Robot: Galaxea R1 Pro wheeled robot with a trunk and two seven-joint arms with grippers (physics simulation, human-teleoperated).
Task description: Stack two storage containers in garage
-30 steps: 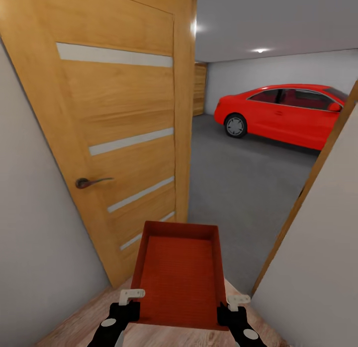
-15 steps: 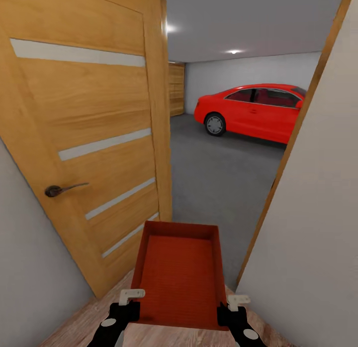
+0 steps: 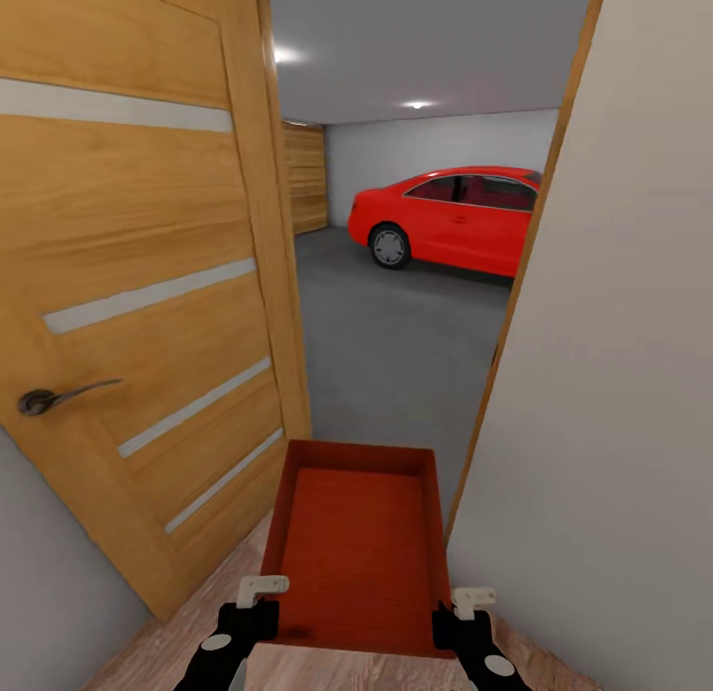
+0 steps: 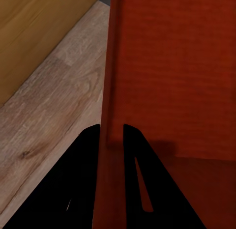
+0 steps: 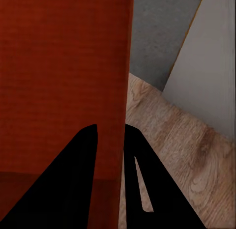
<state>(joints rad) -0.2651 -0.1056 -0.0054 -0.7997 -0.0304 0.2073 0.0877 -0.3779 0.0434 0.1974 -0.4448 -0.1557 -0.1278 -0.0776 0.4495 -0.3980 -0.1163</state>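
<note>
Head view puts the storage container (image 3: 358,547) low and centred before me, carried level at the garage doorway, above the wood-plank floor (image 3: 178,646). My left pincer (image 3: 259,587) is clamped on its near left wall, my right pincer (image 3: 469,599) on its near right wall; each wrist view shows a wall squeezed between black fingers (image 4: 83,175). An open wooden door (image 3: 139,275) stands left, a white wall (image 3: 614,374) right. Beyond lies grey concrete floor (image 3: 396,345), with a red car (image 3: 451,216) far off.

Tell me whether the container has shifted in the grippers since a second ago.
No. The storage container sits the same between left gripper and right gripper; the camera turned.
</note>
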